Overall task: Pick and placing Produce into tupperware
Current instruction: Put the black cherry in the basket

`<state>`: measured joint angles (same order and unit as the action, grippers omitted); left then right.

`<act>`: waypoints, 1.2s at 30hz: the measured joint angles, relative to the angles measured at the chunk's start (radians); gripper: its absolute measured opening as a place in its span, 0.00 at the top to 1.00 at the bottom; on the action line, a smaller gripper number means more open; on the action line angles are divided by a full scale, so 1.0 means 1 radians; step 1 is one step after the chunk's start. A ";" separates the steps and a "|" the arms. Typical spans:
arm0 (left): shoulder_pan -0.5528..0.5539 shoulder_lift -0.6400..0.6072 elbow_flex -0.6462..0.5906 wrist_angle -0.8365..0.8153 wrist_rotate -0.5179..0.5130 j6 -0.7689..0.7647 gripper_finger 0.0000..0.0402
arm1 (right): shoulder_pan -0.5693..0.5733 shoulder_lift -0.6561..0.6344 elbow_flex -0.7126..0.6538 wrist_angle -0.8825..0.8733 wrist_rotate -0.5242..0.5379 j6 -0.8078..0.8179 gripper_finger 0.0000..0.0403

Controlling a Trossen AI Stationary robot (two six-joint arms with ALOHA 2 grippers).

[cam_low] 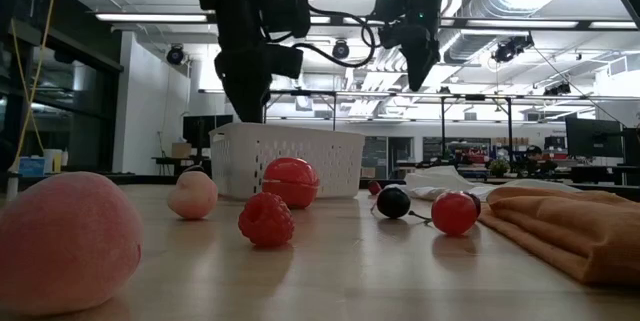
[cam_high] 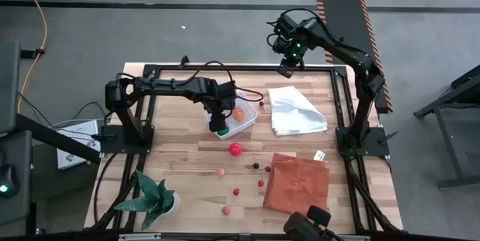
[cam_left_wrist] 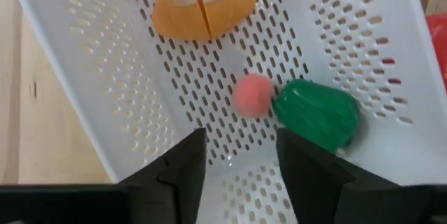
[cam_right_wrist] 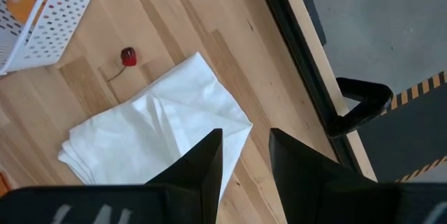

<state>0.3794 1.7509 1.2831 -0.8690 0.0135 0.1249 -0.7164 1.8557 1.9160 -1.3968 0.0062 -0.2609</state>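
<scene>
The white perforated tupperware [cam_high: 244, 117] stands on the table's middle, toward the far side. Inside it lie an orange piece [cam_left_wrist: 202, 4], a small pink ball [cam_left_wrist: 253, 95] and a green piece [cam_left_wrist: 318, 112]. My left gripper [cam_left_wrist: 241, 140] hangs open over the tub's near end [cam_high: 220, 128], pointing down, nothing between its fingers. More produce lies loose nearer the front: a red ball [cam_high: 235, 149], a pink one [cam_high: 221, 171], a dark one [cam_high: 256, 166] and several small red and pink ones. My right gripper [cam_right_wrist: 244, 137] waits only slightly open, high over the table's far right [cam_high: 287, 67].
A folded white cloth [cam_high: 296, 111] lies right of the tub, with a red cherry [cam_right_wrist: 128, 57] between them. An orange cloth [cam_high: 296, 183] lies at the front right, and a green potted plant [cam_high: 154, 200] at the front left. A black frame [cam_high: 341, 106] rims the table.
</scene>
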 joint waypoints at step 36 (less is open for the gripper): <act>-0.159 -0.292 0.000 -0.255 0.129 -0.156 0.99 | 0.329 -0.175 0.000 -0.043 -0.111 0.212 0.73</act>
<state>0.2202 1.4586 1.2835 -1.1242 0.1421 -0.0309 -0.3874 1.6810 1.9160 -1.4399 -0.1050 -0.0493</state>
